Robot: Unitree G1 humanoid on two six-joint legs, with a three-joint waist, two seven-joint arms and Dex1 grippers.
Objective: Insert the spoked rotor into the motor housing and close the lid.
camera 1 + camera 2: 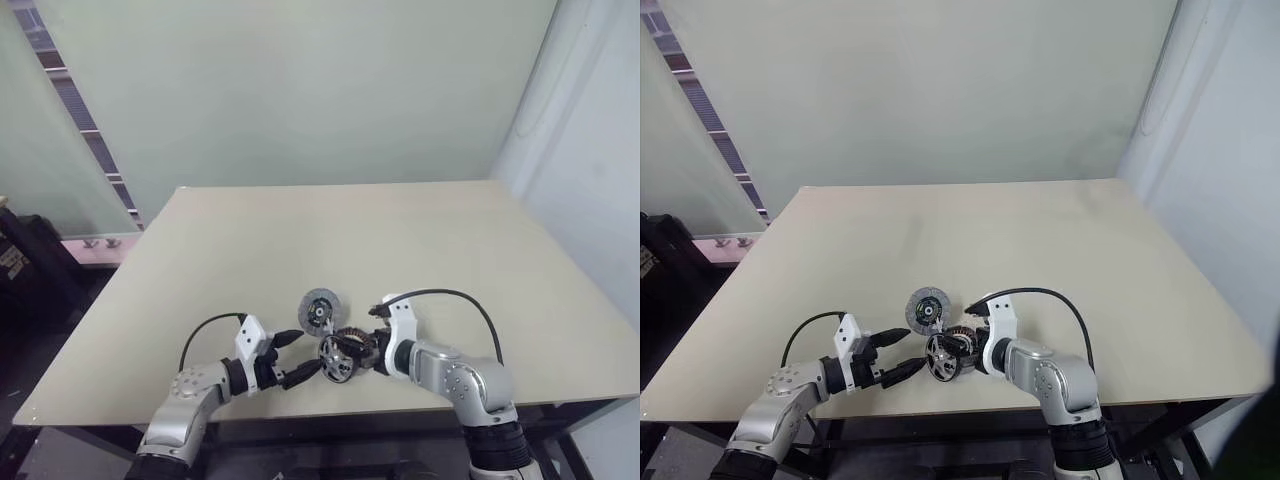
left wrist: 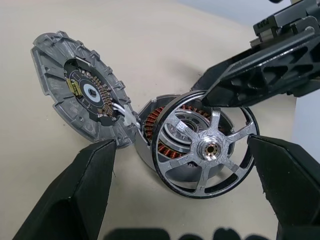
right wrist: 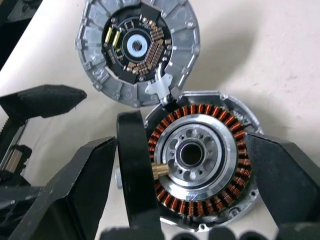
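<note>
The motor housing (image 3: 200, 200) lies on the table with its copper winding ring facing up. Its grey lid (image 3: 137, 47) is swung open and shows a round circuit board. The spoked rotor (image 2: 207, 147) stands on edge against the housing, its silver spoked face towards my left gripper (image 2: 182, 142). That gripper is open, with one finger on either side of the rotor and not touching it. My right gripper (image 3: 181, 140) is open too and straddles both the rotor (image 3: 135, 175) and the housing. One of its fingers (image 2: 260, 75) rests at the top of the rotor's rim.
The beige table (image 1: 400, 240) stretches far behind the parts. Both grippers work close to its near edge (image 1: 330, 412). A cable (image 1: 460, 300) loops over my right wrist. A pale wall stands behind, with a dark gap off the table's left side.
</note>
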